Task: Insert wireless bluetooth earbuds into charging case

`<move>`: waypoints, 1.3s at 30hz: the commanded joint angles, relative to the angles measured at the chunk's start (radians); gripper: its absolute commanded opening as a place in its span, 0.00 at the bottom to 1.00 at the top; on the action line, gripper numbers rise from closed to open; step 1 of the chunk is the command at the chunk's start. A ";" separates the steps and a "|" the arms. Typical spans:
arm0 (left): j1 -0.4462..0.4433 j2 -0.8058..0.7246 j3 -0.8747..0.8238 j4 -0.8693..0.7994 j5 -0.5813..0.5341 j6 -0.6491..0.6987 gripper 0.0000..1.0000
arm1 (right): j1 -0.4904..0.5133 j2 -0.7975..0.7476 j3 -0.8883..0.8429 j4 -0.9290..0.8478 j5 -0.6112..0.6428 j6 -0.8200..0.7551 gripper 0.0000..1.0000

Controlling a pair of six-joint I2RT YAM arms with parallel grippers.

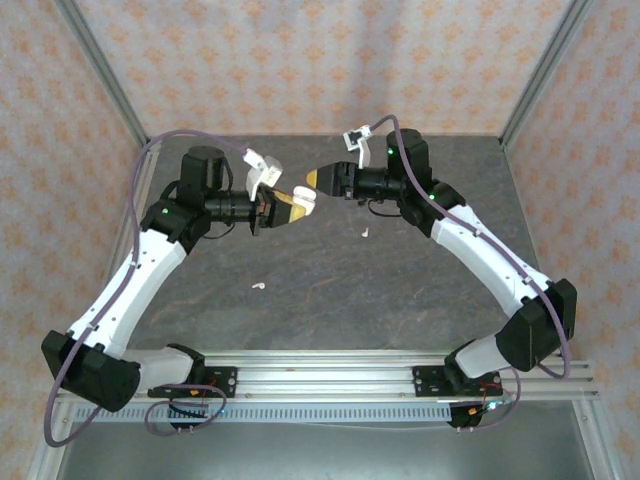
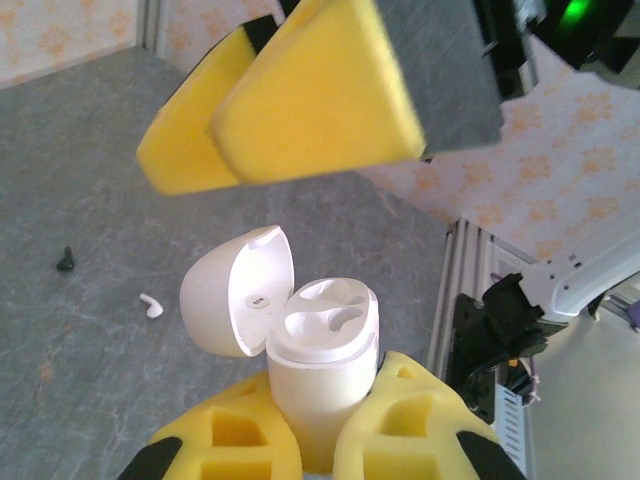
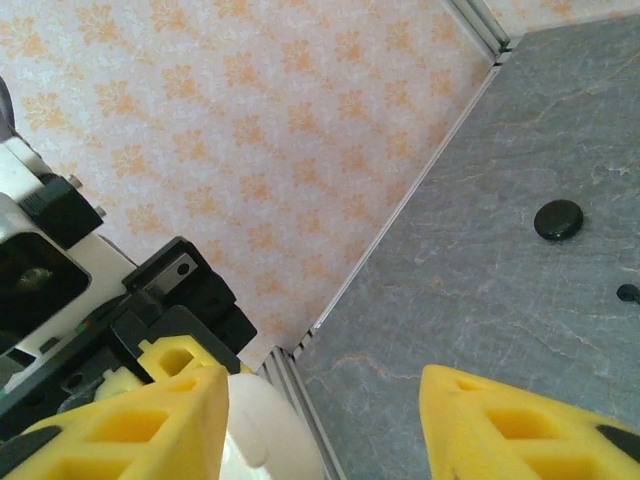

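Left wrist, L gripper (image 2: pixel 318 425) clamps open case (image 2: pixel 322 365)

Left gripper (image 2: pixel 318 425) clamps white charging case (image 2: pixel 322 350) upright – lid (image 2: pixel 232 295) swung open to left. Right gripper (image 2: pixel 185 160) hovers above, apart from case. On table (image 2: pixel 90 400) – white earbud (image 2: pixel 150 306), black earbud (image 2: pixel 66 260) near it.

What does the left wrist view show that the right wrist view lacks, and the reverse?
Left wrist view: the charging case, its lid open and both wells looking empty, clamped in the left gripper; a white earbud on the table. Right wrist view: a round black disc on the table, and the right gripper from behind, standing open. Shared: the grey table and the patterned wall.
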 commanded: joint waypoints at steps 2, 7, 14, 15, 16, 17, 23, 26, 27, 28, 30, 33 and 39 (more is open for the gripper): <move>0.019 -0.034 -0.055 0.075 -0.078 -0.007 0.00 | -0.004 -0.016 0.022 0.025 0.019 0.042 0.55; 0.059 -0.096 -0.128 0.084 -0.152 -0.019 0.00 | -0.004 -0.028 0.013 -0.039 0.158 0.097 0.55; 0.099 -0.235 -0.224 0.048 -0.275 0.006 0.00 | 0.064 0.112 0.088 -0.402 0.427 0.041 0.53; 0.099 -0.250 -0.232 0.041 -0.294 0.009 0.00 | 0.086 0.147 0.114 -0.449 0.455 0.041 0.52; 0.099 -0.271 -0.242 0.036 -0.315 0.011 0.00 | 0.108 0.192 0.136 -0.487 0.466 0.049 0.51; 0.099 -0.291 -0.253 0.038 -0.334 0.011 0.00 | 0.128 0.240 0.156 -0.518 0.466 0.073 0.49; 0.099 -0.401 -0.291 0.038 -0.433 0.006 0.00 | 0.261 0.481 0.228 -0.526 0.412 0.254 0.39; 0.099 -0.434 -0.292 -0.001 -0.453 0.025 0.00 | 0.325 0.592 0.322 -0.557 0.391 0.270 0.36; 0.099 -0.443 -0.294 -0.011 -0.457 0.029 0.00 | 0.340 0.625 0.356 -0.575 0.386 0.272 0.35; 0.099 -0.457 -0.297 -0.021 -0.462 0.033 0.00 | 0.356 0.656 0.391 -0.592 0.378 0.273 0.33; 0.099 -0.484 -0.305 -0.034 -0.475 0.031 0.00 | 0.381 0.705 0.441 -0.607 0.356 0.276 0.30; 0.099 -0.533 -0.326 -0.042 -0.488 0.029 0.00 | 0.409 0.765 0.500 -0.617 0.311 0.259 0.30; 0.099 -0.616 -0.397 -0.042 -0.517 0.064 0.00 | 0.427 0.898 0.632 -0.713 0.261 0.177 0.32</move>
